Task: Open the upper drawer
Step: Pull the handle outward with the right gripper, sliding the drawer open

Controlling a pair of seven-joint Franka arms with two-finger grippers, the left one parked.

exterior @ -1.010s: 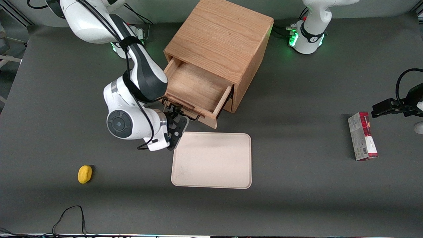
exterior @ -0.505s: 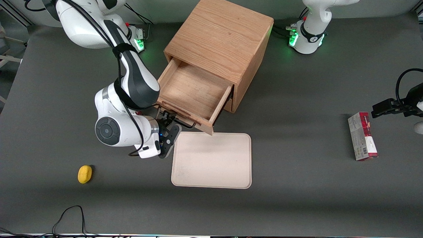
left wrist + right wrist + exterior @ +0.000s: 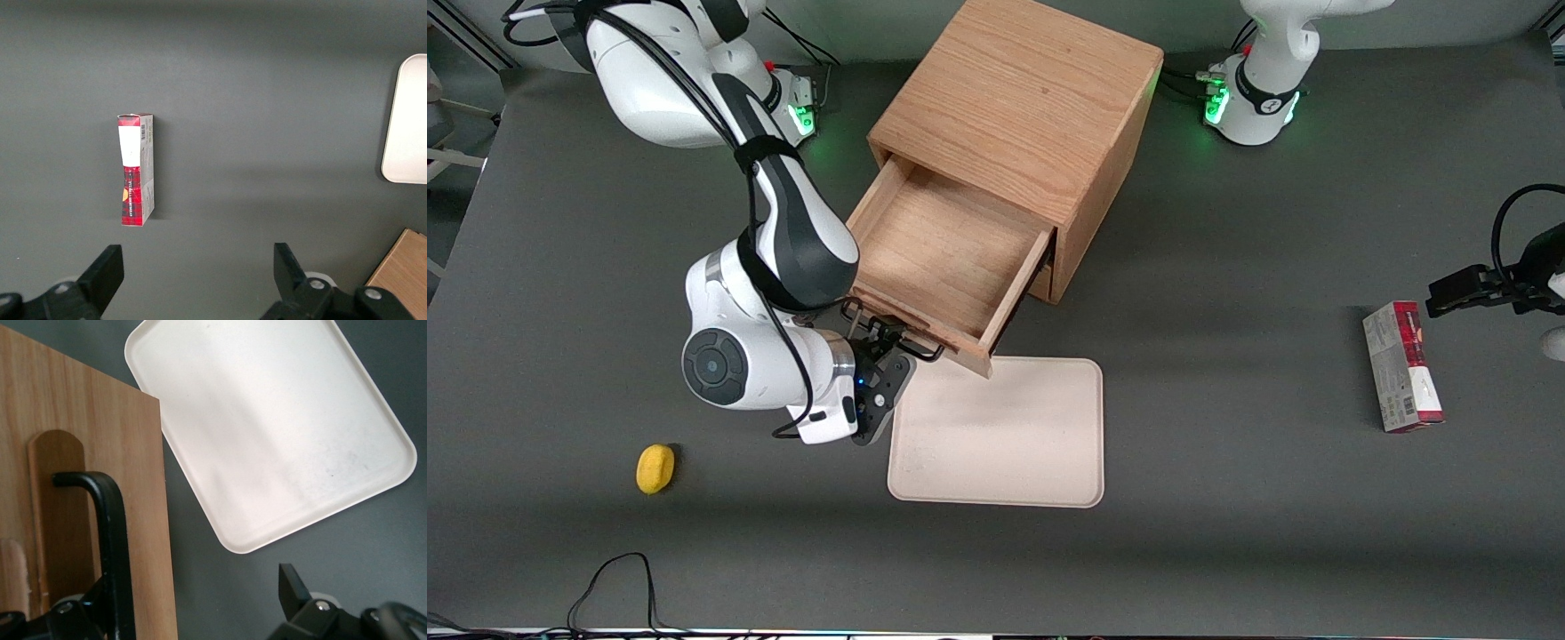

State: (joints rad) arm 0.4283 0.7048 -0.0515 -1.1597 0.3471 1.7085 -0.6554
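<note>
The right arm is seen bent down from its base, w/ the forearm sloped toward the front camera and the wrist turned so that the claw (image 3: 885, 356) is held at the handle (image 3: 895, 336) of the upper drawer (image 3: 943, 258). In the right wrist view the black bar handle (image 3: 110, 540) is seen between the two fingers (image 3: 293, 587), which stand apart on either side of it; the claw is spread, not clamped on the bar, as far as can be told. The upper drawer is pulled far out of the light oak cabinet (image 3: 1018, 107), approx. most of its length, and its inside is seen as bare wood. Its front corner is reached over the edge of the cream tray (image 3: 996, 436), which lies flat on the surface (image 3: 1227, 498), nearer to the front camera than the cabinet; nothing is seen in the tray. A small yellow object (image 3: 655, 468) is found on the surface toward the working arm's end, and a red and white box (image 3: 1402, 366) lies toward the parked arm's end.
</note>
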